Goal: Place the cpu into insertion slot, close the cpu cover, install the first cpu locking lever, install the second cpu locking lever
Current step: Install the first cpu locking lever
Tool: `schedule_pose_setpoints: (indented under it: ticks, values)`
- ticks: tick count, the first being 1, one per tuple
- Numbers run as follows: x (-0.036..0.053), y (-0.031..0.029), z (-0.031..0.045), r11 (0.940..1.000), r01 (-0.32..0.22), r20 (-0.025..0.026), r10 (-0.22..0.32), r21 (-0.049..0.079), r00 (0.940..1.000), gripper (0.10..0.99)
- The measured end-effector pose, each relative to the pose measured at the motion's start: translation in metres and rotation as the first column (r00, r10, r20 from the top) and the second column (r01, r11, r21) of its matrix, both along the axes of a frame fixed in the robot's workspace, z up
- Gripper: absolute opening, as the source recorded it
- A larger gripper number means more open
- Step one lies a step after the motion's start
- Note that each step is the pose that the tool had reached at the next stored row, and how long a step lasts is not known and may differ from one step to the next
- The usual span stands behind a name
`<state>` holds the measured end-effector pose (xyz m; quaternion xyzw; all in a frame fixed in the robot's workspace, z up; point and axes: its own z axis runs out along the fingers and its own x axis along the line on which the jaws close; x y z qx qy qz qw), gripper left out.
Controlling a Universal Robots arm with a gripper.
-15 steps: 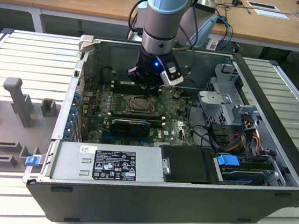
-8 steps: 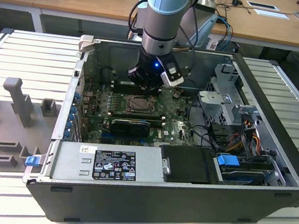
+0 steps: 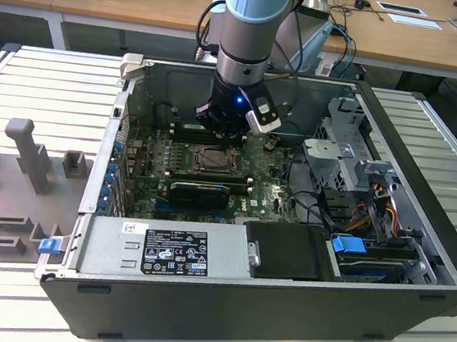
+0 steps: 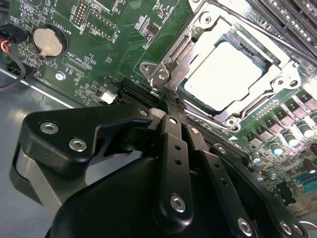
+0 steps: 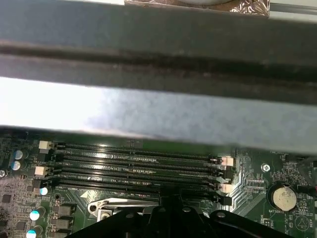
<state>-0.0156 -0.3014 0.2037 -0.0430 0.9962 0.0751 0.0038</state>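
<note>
The cpu (image 4: 224,73) sits in the insertion slot (image 4: 277,54), upper right, cover down; the closed, empty hand (image 4: 171,110) should press levers squarely.

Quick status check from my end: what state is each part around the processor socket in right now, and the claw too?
Pale silver-grey square cpu: seated flat in the socket.
Square grey-rimmed insertion slot: filled by the cpu.
Thin silvery metal cpu cover: closed down around the cpu, which shows through its window.
Black claw: low over the green circuit board, at the socket's edge; holds nothing visible.
Dark computer case: side open, lying flat.
</note>
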Motion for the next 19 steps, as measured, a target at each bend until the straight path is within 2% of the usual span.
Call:
schedule_pose_setpoints:
  ticks: [5,7,10,14,15,17,19]
  values:
    - [0.0001,0.0,-0.0014,0.9998,0.0,-0.0003,0.0,-0.022,1.0,0.106]
    - [0.0001,-0.0001,-0.0014,0.9998,0.0,-0.0002,0.0,-0.022,1.0,0.106]
    - [0.0001,0.0,0.0019,0.9998,0.0,-0.0003,0.0,-0.02,1.0,0.106]
    - [0.0001,-0.0001,0.0129,0.9999,0.0,-0.0004,0.0,-0.012,1.0,0.106]
    - [-0.001,-0.0003,0.0191,1.0,0.0,-0.0004,0.0,-0.006,1.0,0.106]
    - [-0.0023,-0.0005,0.0235,1.0,0.0,-0.0004,0.0,-0.001,1.0,0.106]
    - [-0.0043,-0.001,0.0264,1.0,0.0,-0.0003,0.0,0.01,1.0,0.106]
